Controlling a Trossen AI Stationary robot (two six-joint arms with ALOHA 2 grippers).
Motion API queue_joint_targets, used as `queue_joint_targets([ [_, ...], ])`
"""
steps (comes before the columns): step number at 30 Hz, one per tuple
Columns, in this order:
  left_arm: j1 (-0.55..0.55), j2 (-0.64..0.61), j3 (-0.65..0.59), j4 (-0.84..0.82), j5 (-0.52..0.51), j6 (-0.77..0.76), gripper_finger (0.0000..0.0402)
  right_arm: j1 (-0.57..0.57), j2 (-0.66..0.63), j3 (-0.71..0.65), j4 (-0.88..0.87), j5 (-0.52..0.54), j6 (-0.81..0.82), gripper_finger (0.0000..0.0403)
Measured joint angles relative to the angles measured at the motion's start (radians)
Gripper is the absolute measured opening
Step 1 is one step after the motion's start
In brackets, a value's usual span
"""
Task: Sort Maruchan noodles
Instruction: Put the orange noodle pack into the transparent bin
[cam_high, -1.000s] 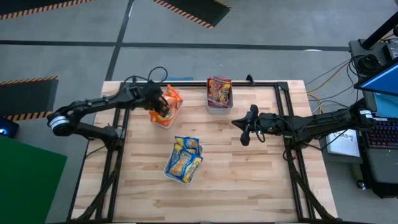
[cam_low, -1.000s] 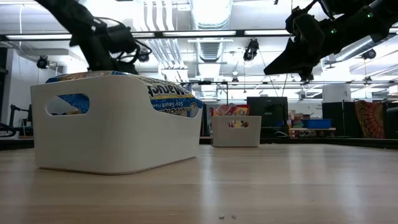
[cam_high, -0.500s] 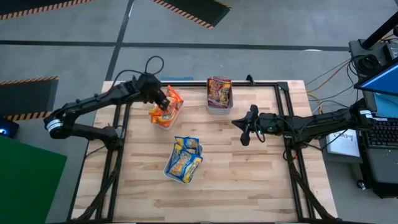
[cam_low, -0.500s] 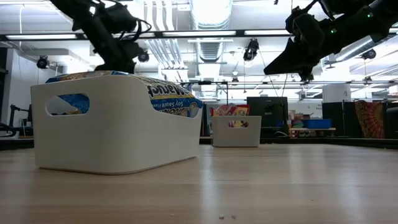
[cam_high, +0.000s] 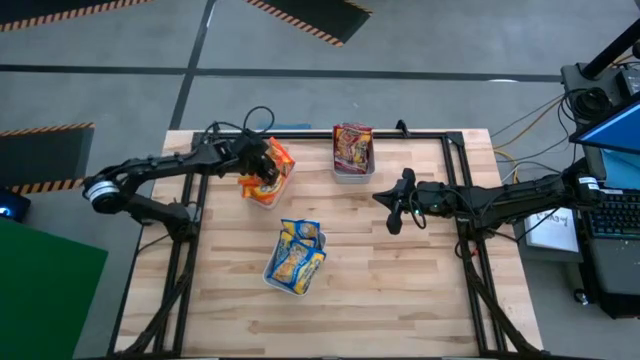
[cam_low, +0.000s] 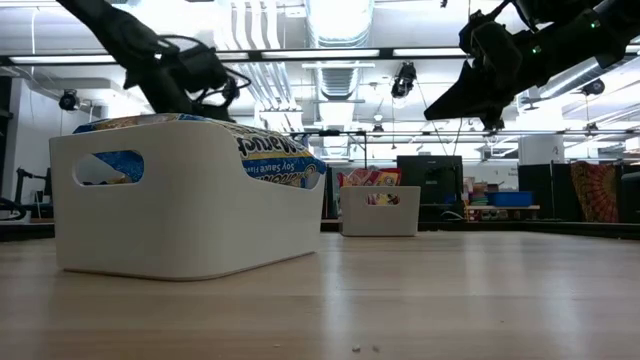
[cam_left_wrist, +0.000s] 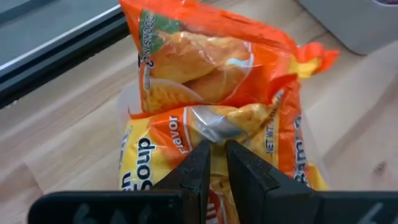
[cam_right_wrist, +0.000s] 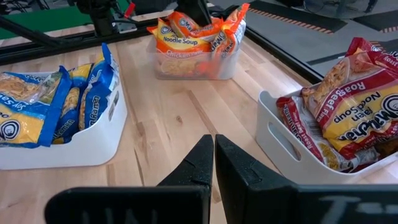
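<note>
The Maruchan noodles lie sorted by colour. Orange packets (cam_high: 272, 165) fill a clear tray (cam_right_wrist: 196, 65) at the far left. Blue-and-yellow packets (cam_high: 296, 255) sit in a white bin (cam_low: 190, 200) at the middle. Dark red packets (cam_high: 352, 145) sit in a white bin (cam_right_wrist: 292, 155) at the far edge. My left gripper (cam_left_wrist: 217, 149) slants down onto the orange packets, its fingers almost together with nothing visible between them. My right gripper (cam_high: 393, 212) hangs shut above bare table right of centre. My left gripper comes slanting down from the table's left, and its nearly closed fingertips (cam_left_wrist: 202, 152) meet a shiny crinkled spot (cam_left_wrist: 214, 127) where the top orange packet overlaps the one below. I cannot tell whether it presses or pinches the plastic. The packets stay in the tray.
A black metal frame (cam_high: 420, 133) runs along the table's far edge and down both sides. Bare wood lies between the three containers and across the rest of the near half of the table (cam_high: 400, 300). Cables and a laptop stand off the table to the right.
My left gripper lifted a little toward the far edge, then came back down onto the orange packets and tipped further downward. Its fingers kept the same narrow gap. The packets stayed in their tray.
</note>
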Motion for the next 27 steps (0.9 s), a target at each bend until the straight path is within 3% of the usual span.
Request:
queue_joint_targets([
  [7, -0.007, -0.046, 0.031, -0.05, 0.022, 0.015, 0.0038, 0.0, 0.0, 0.0, 0.0, 0.0, 0.0, 0.0009],
  [16, -0.072, -0.186, 0.125, -0.434, 0.022, 0.041, 0.0038, 0.0, 0.0, 0.0, 0.0, 0.001, 0.0, 0.0009],
  [21, -0.093, -0.206, 0.06, -0.428, 0.019, -0.001, 0.0038, 0.0, 0.0, 0.0, 0.0, 0.001, 0.0, 0.0009],
  [27, -0.094, -0.159, -0.066, -0.229, 0.018, -0.048, 0.0038, 0.0, 0.0, 0.0, 0.001, 0.001, 0.005, 0.0009],
])
